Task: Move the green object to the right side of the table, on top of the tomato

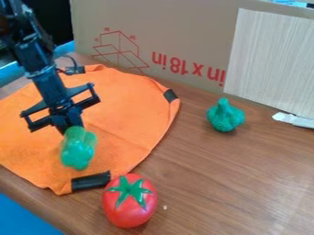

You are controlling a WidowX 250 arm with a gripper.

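Table (215,193) with orange cloth (116,92) at left: my gripper (72,127), narrowed on the pepper (78,149), over the cloth; 1 tomato (129,204) just beside it; 1 broccoli (225,117) at right

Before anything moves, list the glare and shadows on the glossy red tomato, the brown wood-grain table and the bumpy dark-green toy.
Camera view: small highlights on the glossy red tomato; same camera view: a pale sheen on the brown wood-grain table toward the lower right; camera view again: a dark shadow at the base of the bumpy dark-green toy.
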